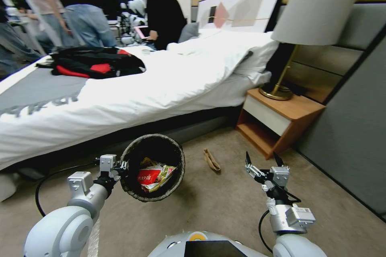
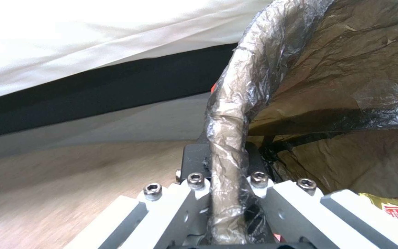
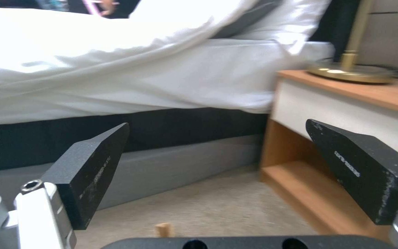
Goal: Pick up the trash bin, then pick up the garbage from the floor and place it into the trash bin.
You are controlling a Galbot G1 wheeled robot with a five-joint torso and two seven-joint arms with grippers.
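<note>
Trash bin [image 1: 155, 167], lined with a dark bag, hangs tilted above the carpet floor [image 1: 225, 204], the left gripper [image 1: 120, 167] clamped on its rim beside the bed [image 1: 132, 88]. Red-and-yellow snack packets [image 1: 155, 176] with unreadable print lie inside. The right gripper [image 1: 263, 160] hovers empty, jaws spread wide, near a wooden nightstand [image 1: 281, 122] bearing a brass lamp [image 1: 297, 40]. A brown peel-like strip [image 1: 211, 160] lies on the floor between bin and nightstand.
</note>
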